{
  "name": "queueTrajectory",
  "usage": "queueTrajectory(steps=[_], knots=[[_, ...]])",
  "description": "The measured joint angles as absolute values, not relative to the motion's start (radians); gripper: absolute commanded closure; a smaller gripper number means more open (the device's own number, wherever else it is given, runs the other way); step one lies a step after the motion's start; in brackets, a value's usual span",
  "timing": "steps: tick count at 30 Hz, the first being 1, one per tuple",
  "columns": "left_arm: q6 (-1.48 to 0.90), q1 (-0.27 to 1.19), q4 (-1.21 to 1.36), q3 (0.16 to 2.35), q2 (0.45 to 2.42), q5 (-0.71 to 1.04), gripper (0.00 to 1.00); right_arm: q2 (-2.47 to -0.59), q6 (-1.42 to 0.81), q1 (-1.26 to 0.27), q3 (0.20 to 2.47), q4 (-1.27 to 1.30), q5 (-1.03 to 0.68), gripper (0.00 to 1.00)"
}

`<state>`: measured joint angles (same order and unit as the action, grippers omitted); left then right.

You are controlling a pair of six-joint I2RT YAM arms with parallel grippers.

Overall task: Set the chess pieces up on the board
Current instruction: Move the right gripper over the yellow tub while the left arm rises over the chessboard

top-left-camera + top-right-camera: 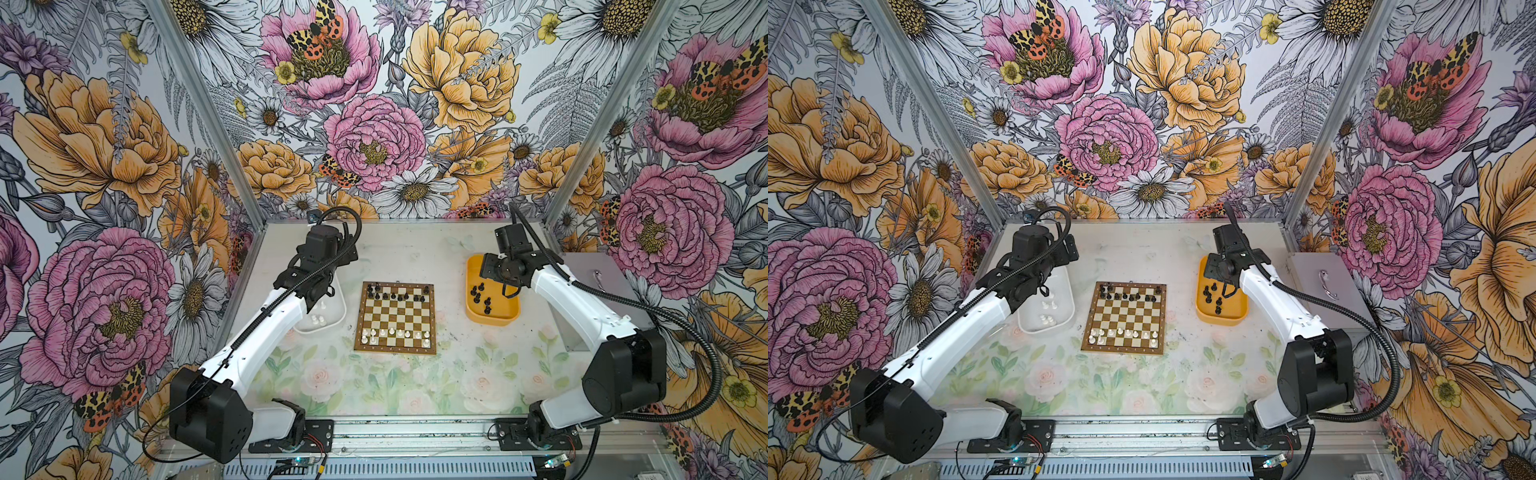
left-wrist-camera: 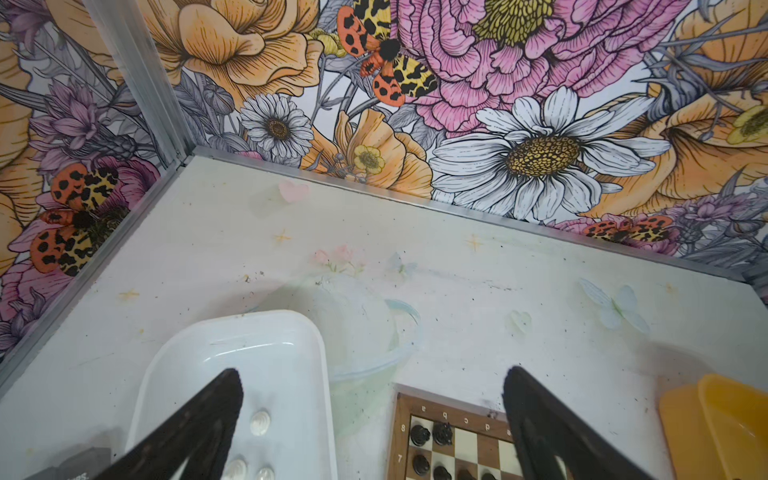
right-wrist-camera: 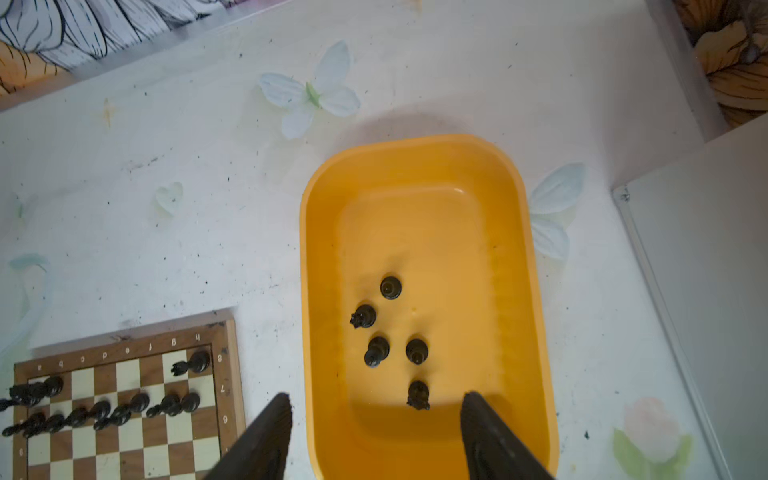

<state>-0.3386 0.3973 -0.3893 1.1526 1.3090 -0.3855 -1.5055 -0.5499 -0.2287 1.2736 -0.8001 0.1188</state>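
Big flowers cover the walls (image 1: 374, 124). On the pale, speckled tabletop (image 1: 395, 395) sits the small brown-and-cream checked chessboard (image 1: 397, 318) with tiny plastic chess pieces (image 1: 385, 296). The left gripper (image 2: 370, 386) and right gripper (image 3: 377, 399) gape, holding nothing.

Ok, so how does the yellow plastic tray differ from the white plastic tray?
The yellow plastic tray sits right of the brown-and-cream chessboard in both top views; the white plastic tray sits left of it. The yellow tray holds five small black chess pieces; the white tray shows three white chess pieces, part of it hidden under the left arm. Both are shallow rounded rectangular tubs.
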Motion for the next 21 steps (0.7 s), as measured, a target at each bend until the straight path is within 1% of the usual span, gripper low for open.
queueTrajectory(steps=[1, 3, 5, 7, 9, 11, 12, 13, 14, 16, 17, 21], knots=[[-0.342, 0.409, -0.399, 1.159, 1.314, -0.383, 0.01, -1.505, -0.554, -0.231, 1.274, -0.813, 0.107, 0.06], [-0.342, 0.429, -0.416, 1.18, 1.329, -0.374, 0.01, -1.506, -0.551, -0.231, 1.274, -0.838, 0.094, 0.11], [-0.343, 0.452, -0.43, 1.198, 1.343, -0.364, 0.01, -1.509, -0.552, -0.231, 1.274, -0.864, 0.084, 0.24], [-0.342, 0.485, -0.442, 1.206, 1.35, -0.343, 0.01, -1.514, -0.556, -0.231, 1.274, -0.886, 0.08, 0.3], [-0.34, 0.525, -0.448, 1.207, 1.354, -0.321, 0.01, -1.522, -0.556, -0.231, 1.274, -0.9, 0.073, 0.42], [-0.321, 0.575, -0.449, 1.207, 1.362, -0.297, 0.01, -1.534, -0.559, -0.231, 1.274, -0.91, 0.064, 0.48], [-0.306, 0.601, -0.45, 1.208, 1.369, -0.285, 0.01, -1.544, -0.561, -0.231, 1.274, -0.912, 0.057, 0.49], [-0.294, 0.623, -0.45, 1.208, 1.377, -0.274, 0.01, -1.555, -0.563, -0.231, 1.274, -0.914, 0.051, 0.47], [-0.279, 0.645, -0.45, 1.208, 1.385, -0.263, 0.01, -1.567, -0.567, -0.231, 1.274, -0.916, 0.046, 0.38], [-0.254, 0.678, -0.455, 1.209, 1.403, -0.237, 0.01, -1.589, -0.568, -0.231, 1.274, -0.92, 0.039, 0.07], [-0.242, 0.69, -0.458, 1.211, 1.412, -0.226, 0.01, -1.597, -0.568, -0.231, 1.274, -0.924, 0.036, 0.01], [-0.217, 0.7, -0.471, 1.222, 1.425, -0.207, 0.01, -1.602, -0.561, -0.237, 1.286, -0.941, 0.036, 0.0]])
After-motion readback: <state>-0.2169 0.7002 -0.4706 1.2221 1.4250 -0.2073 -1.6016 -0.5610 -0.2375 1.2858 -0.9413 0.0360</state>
